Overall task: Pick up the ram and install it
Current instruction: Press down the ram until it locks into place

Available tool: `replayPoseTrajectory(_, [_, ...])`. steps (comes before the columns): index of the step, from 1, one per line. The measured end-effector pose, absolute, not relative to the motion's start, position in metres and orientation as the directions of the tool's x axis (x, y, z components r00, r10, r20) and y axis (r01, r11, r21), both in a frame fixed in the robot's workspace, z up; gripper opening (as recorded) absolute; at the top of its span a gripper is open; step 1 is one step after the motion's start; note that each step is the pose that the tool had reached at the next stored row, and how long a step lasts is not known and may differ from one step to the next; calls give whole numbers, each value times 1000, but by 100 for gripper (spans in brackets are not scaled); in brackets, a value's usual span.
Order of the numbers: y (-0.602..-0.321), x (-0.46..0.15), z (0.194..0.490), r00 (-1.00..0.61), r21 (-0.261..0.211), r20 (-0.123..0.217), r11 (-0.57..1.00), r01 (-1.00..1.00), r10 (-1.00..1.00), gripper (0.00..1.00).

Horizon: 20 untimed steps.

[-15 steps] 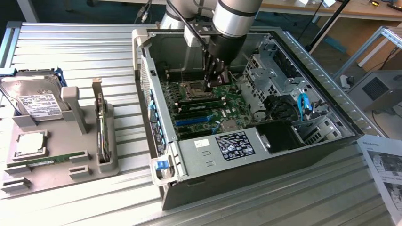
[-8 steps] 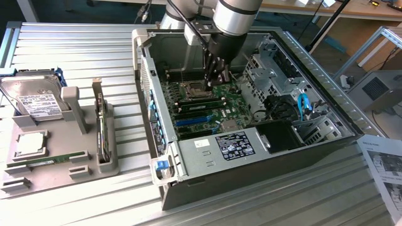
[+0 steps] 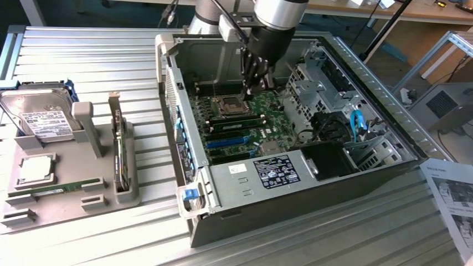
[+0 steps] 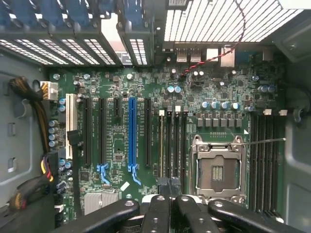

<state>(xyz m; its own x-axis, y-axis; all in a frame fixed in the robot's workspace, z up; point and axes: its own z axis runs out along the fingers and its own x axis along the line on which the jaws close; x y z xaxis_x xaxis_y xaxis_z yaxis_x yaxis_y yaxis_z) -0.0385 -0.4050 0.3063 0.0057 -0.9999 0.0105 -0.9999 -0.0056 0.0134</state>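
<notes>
Gripper (image 3: 255,88) fingers closed, empty, over motherboard (image 4: 146,87); no legible writing on power-supply label (image 3: 273,171).

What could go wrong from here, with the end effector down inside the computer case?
1. The shut end effector sits over one end of the ram stick standing in its slot. Pressing on that end alone might tilt the stick rather than seat it evenly.
2. The open processor socket lies right beside those slots. A small sideways drift could bring the fingers onto its bare contacts.
</notes>
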Motion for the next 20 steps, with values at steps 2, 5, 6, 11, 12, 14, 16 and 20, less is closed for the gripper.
replayPoseTrajectory(2, [-405,-38,310,6,14,13,-6,-1000,-1000,11])
replayPoseTrajectory(5, [-405,-38,316,6,14,17,-6,-1000,-1000,11])
replayPoseTrajectory(6, [-405,-38,318,6,14,17,-6,-1000,-1000,11])
replayPoseTrajectory(11, [-404,-38,324,6,14,19,-5,-1000,-1000,11])
replayPoseTrajectory(12, [-404,-38,325,6,14,19,-5,-1000,-1000,11])
replayPoseTrajectory(14, [-404,-38,327,6,14,20,-5,-1000,-1000,11])
replayPoseTrajectory(16, [-404,-38,329,6,14,20,-5,-1000,-1000,11])
replayPoseTrajectory(20, [-404,-39,333,6,14,21,-5,-1000,-1000,11])
